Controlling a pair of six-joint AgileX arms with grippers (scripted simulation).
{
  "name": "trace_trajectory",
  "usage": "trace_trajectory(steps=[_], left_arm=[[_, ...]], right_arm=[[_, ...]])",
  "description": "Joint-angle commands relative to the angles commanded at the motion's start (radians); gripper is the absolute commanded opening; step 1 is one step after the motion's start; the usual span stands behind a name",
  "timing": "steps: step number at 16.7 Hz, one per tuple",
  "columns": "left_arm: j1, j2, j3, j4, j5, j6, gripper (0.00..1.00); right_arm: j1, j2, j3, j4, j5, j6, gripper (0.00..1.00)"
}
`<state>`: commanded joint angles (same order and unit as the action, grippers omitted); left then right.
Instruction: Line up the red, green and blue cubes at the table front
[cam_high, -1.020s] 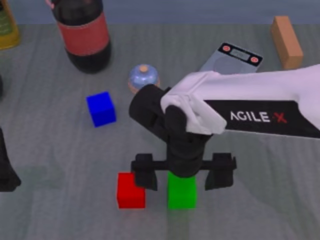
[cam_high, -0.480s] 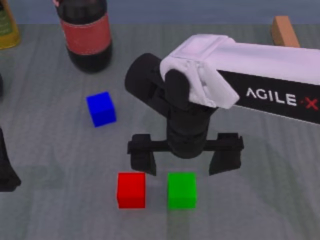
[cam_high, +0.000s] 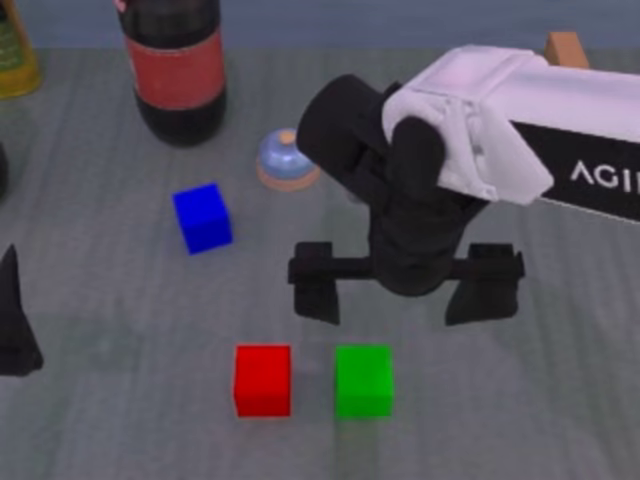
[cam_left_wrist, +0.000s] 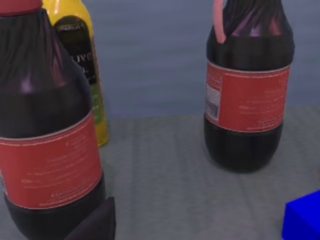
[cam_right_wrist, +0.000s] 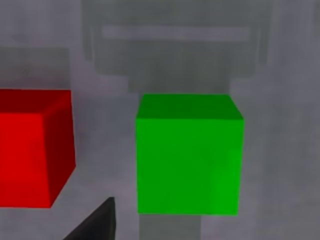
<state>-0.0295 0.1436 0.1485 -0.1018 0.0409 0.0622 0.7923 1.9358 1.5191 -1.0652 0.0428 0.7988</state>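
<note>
The red cube (cam_high: 262, 380) and the green cube (cam_high: 363, 380) rest side by side near the table (cam_high: 120, 300) front, a small gap between them. The blue cube (cam_high: 202, 217) lies farther back, to their left. My right gripper (cam_high: 402, 292) hovers open just behind and above the green cube, holding nothing. In the right wrist view the green cube (cam_right_wrist: 187, 155) and red cube (cam_right_wrist: 32, 150) sit on the table, with one dark fingertip (cam_right_wrist: 97, 222) showing between them. My left gripper (cam_high: 14, 335) is at the left edge; its wrist view catches the blue cube (cam_left_wrist: 303, 220).
A dark cola bottle (cam_high: 172, 70) and a yellow bottle (cam_high: 14, 50) stand at the back left. A small bell (cam_high: 287, 160) sits behind the blue cube. A tan wooden block (cam_high: 566, 46) peeks out at the back right, behind my right arm.
My right gripper, open around the green cube a second ago, has risen and drawn back to the right. The green cube stays beside the red one. The left arm has just begun to move.
</note>
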Motion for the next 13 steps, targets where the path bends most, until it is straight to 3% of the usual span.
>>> trace_trajectory(steps=[4, 8, 13], left_arm=[[-0.057, 0.273, 0.308, -0.182, 0.07, 0.113, 1.0], [-0.124, 0.652, 0.749, -0.419, 0.131, 0.259, 1.0], [-0.197, 1.188, 1.278, -0.737, 0.156, 0.451, 1.0]], right_arm=[[-0.09, -0.213, -0.18, 0.103, 0.03, -0.1, 1.0], [-0.205, -0.488, -0.425, 0.236, 0.049, -0.229, 1.0], [-0.373, -0.882, -0.778, 0.434, 0.052, -0.405, 1.0]])
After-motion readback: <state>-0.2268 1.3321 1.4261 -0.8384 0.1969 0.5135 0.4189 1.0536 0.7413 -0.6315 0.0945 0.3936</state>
